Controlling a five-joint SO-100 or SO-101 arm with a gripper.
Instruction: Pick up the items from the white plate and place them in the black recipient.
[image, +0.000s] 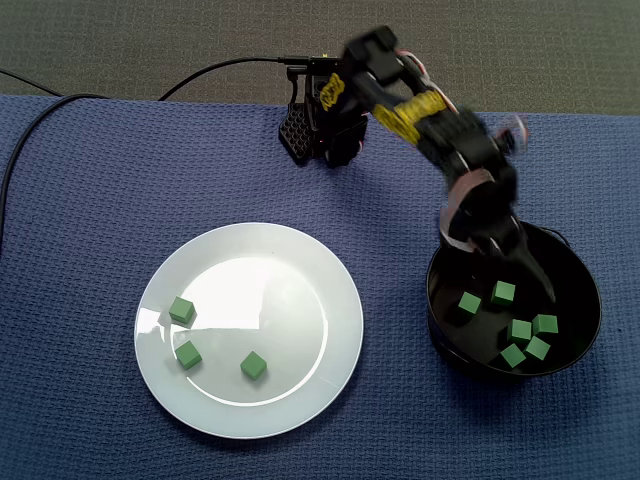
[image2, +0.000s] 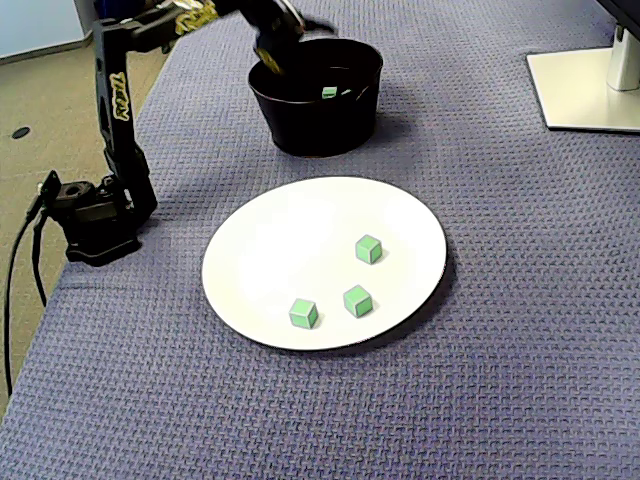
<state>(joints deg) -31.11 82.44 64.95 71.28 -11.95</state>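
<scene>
Three green cubes lie on the white plate (image: 290, 290): one at its left (image: 181, 311), one below that (image: 187, 354) and one near the bottom middle (image: 254, 366). In the other fixed view the plate (image2: 280, 230) shows the same cubes (image2: 369, 249), (image2: 357, 300), (image2: 304, 313). The black bowl (image: 585, 300) holds several green cubes (image: 503, 292). My gripper (image: 505, 262) hangs over the bowl's back-left rim, motion-blurred, its jaws apart with nothing between them. In the side view the gripper (image2: 285, 42) sits at the bowl's (image2: 315, 120) left rim.
The arm's base (image: 320, 125) stands at the back edge of the blue cloth, with a black cable (image: 30, 130) trailing left. A white monitor stand (image2: 590, 85) sits at the far right of the side view.
</scene>
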